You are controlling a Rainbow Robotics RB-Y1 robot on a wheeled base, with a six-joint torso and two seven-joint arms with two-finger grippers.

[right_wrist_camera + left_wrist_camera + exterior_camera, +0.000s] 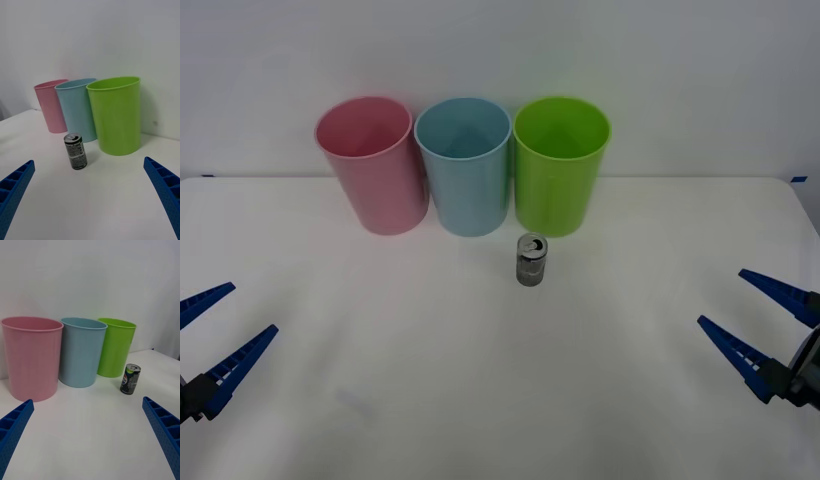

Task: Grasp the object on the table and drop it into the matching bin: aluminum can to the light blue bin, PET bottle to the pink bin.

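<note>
A small silver-grey aluminum can (532, 260) (76, 151) (130, 379) with a dark label stands upright on the white table (480, 400), just in front of the gap between two bins. The light blue bin (464, 165) (77, 108) (80, 351) stands at the back in the middle of the row, with the pink bin (372, 163) (52, 105) (31, 357) to its left. My left gripper (210, 340) (88, 442) hangs open at the table's near left. Over the near right, my right gripper (760, 325) (88, 198) is open too. Both are far from the can.
A lime green bin (560, 163) (117, 114) (115, 346) stands right of the light blue one, directly behind the can. The three bins touch in a row near the table's far edge, against a plain white wall. Bare tabletop stretches between the can and both grippers.
</note>
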